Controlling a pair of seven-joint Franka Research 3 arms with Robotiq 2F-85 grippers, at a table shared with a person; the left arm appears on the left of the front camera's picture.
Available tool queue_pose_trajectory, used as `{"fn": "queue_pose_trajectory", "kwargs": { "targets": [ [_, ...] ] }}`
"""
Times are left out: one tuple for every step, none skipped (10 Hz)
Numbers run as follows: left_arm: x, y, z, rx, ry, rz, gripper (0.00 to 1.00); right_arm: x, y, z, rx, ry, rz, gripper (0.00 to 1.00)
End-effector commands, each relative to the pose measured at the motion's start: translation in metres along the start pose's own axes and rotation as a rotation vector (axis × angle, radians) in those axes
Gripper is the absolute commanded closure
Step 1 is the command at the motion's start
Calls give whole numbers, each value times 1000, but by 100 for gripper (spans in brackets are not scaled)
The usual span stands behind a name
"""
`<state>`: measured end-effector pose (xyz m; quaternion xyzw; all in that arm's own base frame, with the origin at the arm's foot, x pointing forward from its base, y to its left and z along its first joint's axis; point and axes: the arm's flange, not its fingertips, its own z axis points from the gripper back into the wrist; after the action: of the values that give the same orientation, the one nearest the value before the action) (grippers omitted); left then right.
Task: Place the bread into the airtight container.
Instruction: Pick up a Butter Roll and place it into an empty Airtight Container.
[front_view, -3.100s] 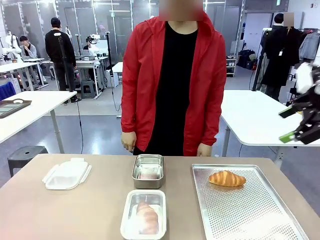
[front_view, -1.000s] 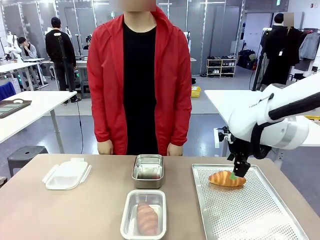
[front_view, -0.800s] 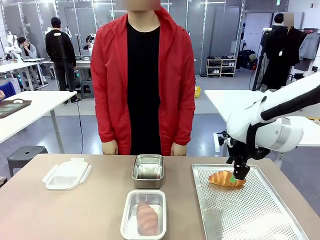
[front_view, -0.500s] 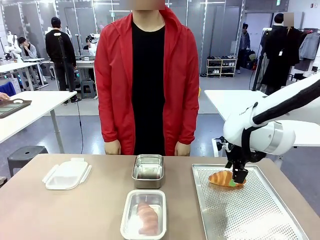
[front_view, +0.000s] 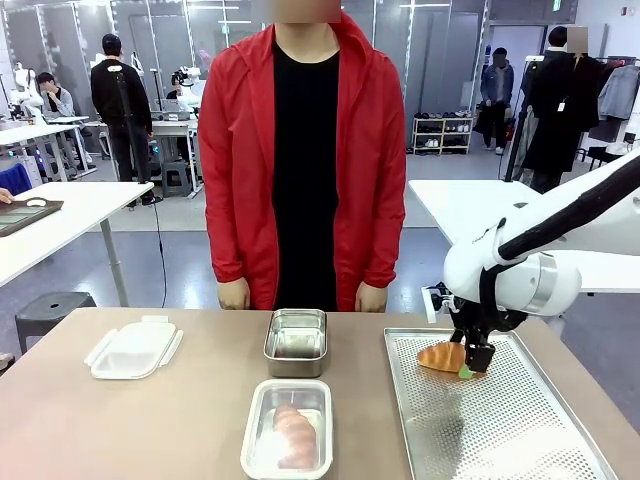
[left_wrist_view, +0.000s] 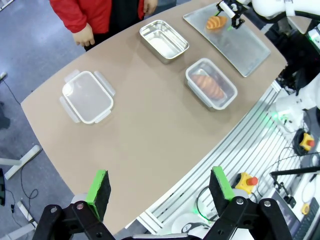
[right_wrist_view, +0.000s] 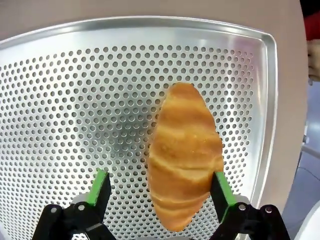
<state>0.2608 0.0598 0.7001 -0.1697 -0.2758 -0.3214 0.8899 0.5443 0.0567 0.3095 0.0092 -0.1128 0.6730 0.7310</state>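
Note:
A golden croissant, the bread, lies at the far end of the perforated metal tray. My right gripper is down at the croissant, open, with one green pad on each side of its near end. The clear airtight container stands at the table's front middle with another bread in it. Its clip lid lies apart at the left. My left gripper hangs open high above the table's near edge, holding nothing.
An empty steel container stands behind the clear one. A person in a red jacket stands at the far edge, hands hanging by the table rim. Bare tabletop lies between the lid and the containers.
My right gripper has sunk lower and slightly left, down around the croissant. The person has shifted a little to the left. The containers and the lid have stayed put.

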Motion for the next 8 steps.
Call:
{"fn": "queue_pose_trajectory", "kwargs": {
  "targets": [
    [1,0,1,-11,-5,-12,0,1,-11,-10,-13,15,-5,0],
    [1,0,1,-11,-5,-12,0,2,-12,-12,-9,15,-1,0],
    [1,0,1,-11,-5,-12,0,3,-11,-15,-1,12,1,5],
    [1,0,1,-11,-5,-12,0,4,-10,-16,-2,12,5,18],
    [1,0,1,-11,-5,-12,0,5,-10,-15,-3,13,1,25],
    [1,0,1,-11,-5,-12,0,5,-9,-16,0,22,0,38],
    [1,0,1,-11,-5,-12,0,6,-9,-17,3,25,-4,45],
    [1,0,1,-11,-5,-12,0,6,-8,-17,0,28,-7,35]
  ]
}}
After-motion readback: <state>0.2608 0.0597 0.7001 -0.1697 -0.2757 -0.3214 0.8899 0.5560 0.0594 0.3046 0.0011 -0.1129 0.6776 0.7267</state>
